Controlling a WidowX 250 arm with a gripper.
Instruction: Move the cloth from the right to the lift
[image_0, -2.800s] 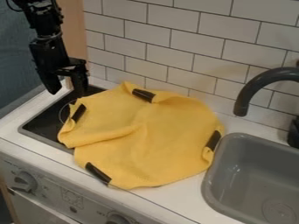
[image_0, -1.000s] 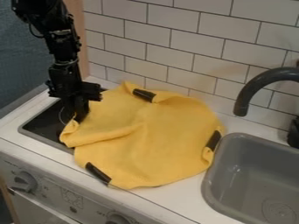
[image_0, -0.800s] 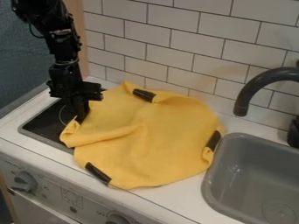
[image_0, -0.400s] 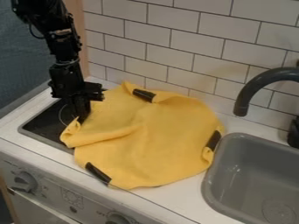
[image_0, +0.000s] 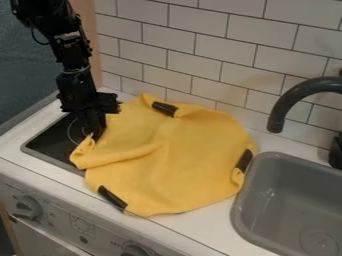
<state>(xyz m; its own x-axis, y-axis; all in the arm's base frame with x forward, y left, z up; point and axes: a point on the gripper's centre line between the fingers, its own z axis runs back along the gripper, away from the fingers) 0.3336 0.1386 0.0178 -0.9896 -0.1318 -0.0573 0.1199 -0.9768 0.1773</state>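
The black gripper hangs down at the left edge of the yellow cloth, over the dark stovetop. Its fingers are together, shut on the cloth's left edge, and they cover the black strip there. The cloth lies spread with a fold across its left part, over part of the stovetop and the counter. Three other black strips show at its back, right and front edges.
To the right of the cloth is a grey sink with a dark faucet above it. A tiled wall runs behind. Stove knobs line the front. The dark stovetop shows at the left.
The gripper has come down and right from above the stovetop, and its fingers have closed on the cloth's left edge. Since then it has shifted slightly right, with that edge following a little.
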